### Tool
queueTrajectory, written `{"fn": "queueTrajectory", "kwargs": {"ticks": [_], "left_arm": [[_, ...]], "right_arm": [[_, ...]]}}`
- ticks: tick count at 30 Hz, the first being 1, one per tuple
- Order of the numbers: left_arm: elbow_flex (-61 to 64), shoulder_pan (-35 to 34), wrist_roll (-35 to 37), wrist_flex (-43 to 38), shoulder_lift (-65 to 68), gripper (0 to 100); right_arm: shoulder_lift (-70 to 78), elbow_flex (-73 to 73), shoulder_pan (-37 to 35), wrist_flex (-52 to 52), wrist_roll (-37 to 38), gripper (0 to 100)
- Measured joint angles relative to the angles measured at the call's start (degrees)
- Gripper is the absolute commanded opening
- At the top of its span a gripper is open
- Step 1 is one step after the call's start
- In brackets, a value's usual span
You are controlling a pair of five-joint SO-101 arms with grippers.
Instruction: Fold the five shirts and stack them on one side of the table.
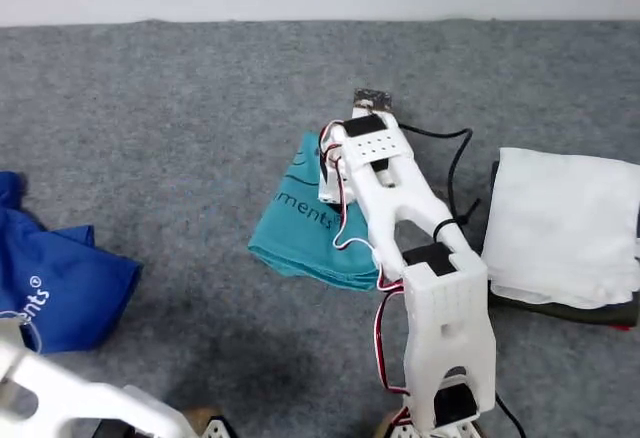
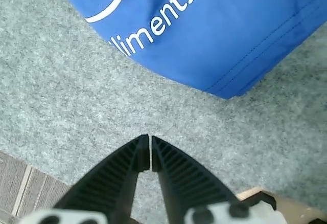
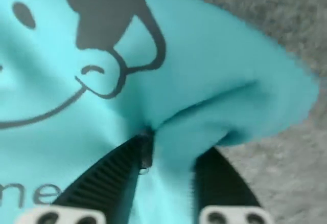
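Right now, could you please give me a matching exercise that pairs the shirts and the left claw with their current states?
Column one:
1. blue shirt
2. teal shirt
3. white shirt
4. left claw

Column two:
A. folded on top of a dark garment
B. shut and empty above the grey table cover
C. pinched in the right claw
D. lying loose, not folded

Pairs: 1-D, 2-C, 3-A, 4-B
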Motion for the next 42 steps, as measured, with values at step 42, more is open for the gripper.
{"fn": "queueTrajectory", "kwargs": {"ticks": [42], "left_arm": [[-0.09,0.00,0.00,0.00,0.00,2]], "right_arm": [[-39.91,-7.12,34.20,23.38,44.92,0.9]]}}
